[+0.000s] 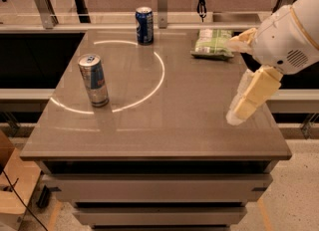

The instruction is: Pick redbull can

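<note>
The redbull can (93, 79), tall and slim, silver and light blue with a small red mark, stands upright on the left part of the grey table (164, 125). My gripper (234, 80) hangs over the table's right side, far to the right of the can. It is open and empty: one cream finger (251, 93) points down at the tabletop and the other (241, 40) sits higher, near the green bag. Nothing lies between the gripper and the can.
A shorter dark blue can (144, 25) stands at the table's back edge. A green snack bag (213, 43) lies at the back right. A bright ring of light (158, 83) marks the tabletop. A railing runs behind the table, and a cardboard box (12, 185) stands low left.
</note>
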`<state>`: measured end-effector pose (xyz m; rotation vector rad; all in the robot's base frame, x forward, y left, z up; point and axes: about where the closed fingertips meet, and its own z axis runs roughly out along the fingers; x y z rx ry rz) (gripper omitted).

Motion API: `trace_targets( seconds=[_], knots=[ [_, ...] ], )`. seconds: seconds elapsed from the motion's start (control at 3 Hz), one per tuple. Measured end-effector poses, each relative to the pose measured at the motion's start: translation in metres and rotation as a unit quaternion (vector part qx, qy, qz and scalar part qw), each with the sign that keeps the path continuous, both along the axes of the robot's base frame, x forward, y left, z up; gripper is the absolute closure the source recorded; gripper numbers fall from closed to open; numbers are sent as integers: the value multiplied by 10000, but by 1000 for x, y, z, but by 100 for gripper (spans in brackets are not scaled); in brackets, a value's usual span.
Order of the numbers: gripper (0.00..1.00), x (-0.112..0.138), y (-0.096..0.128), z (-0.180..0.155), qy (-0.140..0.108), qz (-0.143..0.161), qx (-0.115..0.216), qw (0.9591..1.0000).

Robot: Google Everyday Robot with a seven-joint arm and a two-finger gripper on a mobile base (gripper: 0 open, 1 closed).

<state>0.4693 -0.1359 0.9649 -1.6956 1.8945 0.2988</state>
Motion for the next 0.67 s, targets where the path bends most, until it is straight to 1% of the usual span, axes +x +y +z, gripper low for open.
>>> trace_targets(
  seconds=[0.33,0.67],
  knots=[
    [0,6,14,-7,-13,-32,252,9997],
    [0,24,58,-21,-78,249,860,9960]
  ],
)
